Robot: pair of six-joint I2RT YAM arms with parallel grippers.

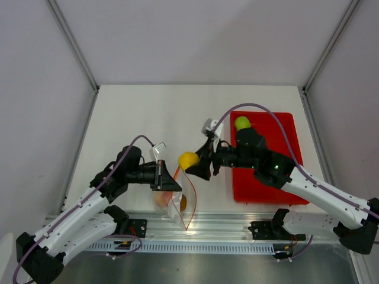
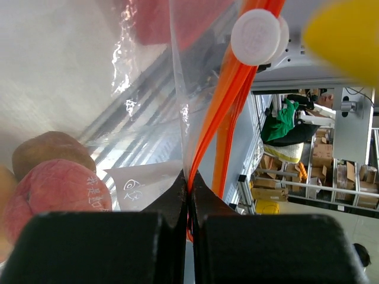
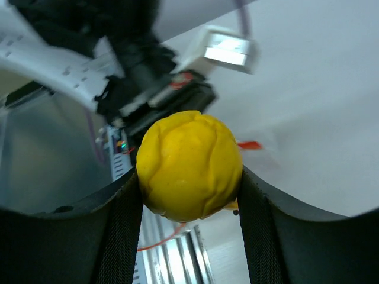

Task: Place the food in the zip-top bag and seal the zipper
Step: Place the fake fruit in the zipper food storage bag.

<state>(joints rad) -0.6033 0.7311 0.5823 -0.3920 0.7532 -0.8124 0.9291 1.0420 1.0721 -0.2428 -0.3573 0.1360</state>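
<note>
Bag [image 1: 173, 207] left of tray [image 1: 278, 139] — yellow fruit [image 1: 188, 160] between, apple [image 1: 241, 123] at tray's far edge

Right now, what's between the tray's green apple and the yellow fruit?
Top view: the right claw gripping the yellow fruit and its black wrist fill the stretch to the green apple.

Bright, even light from above, faint soft shadows on the table [image 1: 148, 112], white glare on the zip-top bag [image 2: 122, 83], yellow fruit [image 2: 349, 35] blurred in the left wrist corner, right wrist background out of focus.
</note>
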